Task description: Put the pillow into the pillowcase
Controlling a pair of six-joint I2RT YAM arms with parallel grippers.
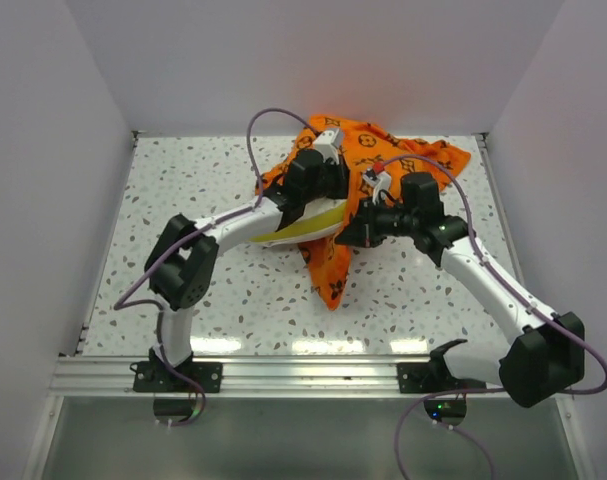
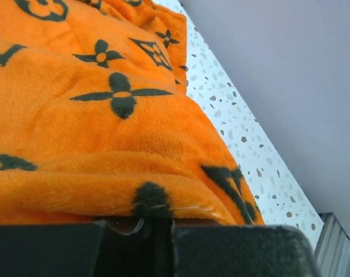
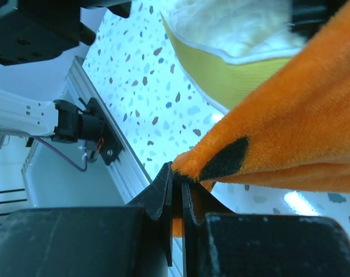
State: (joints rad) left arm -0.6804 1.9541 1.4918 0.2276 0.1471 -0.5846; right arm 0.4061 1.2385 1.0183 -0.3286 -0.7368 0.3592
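Black fingers of the right gripper (image 3: 176, 173) fill the bottom of its wrist view, pressed together and clamped on a folded edge of the pillowcase (image 3: 301, 127), whose orange plush and one dark motif rise from their tips. Just beyond, the pillow (image 3: 238, 29) shows its cream top and yellow band, its far part covered by the orange fabric. From above, the pillow (image 1: 301, 230) lies mid-counter under the left forearm, its right end tucked beneath the pillowcase (image 1: 368, 150), which is heaped toward the back with one tail hanging toward the near side. The left gripper (image 1: 321, 160) sits on that heap; in its own view its fingers (image 2: 232, 248) are closed, with the pillowcase's hem running into them, so it appears pinched. The counter (image 1: 233, 290) is white terrazzo speckled with grey and brown flecks, and bright light patches lie along its near edge. Plain white walls (image 1: 43, 150) enclose it on the left, the right and behind. An aluminium rail (image 1: 303, 375) carries both arm bases, and purple cables (image 1: 258, 130) loop along the arms.
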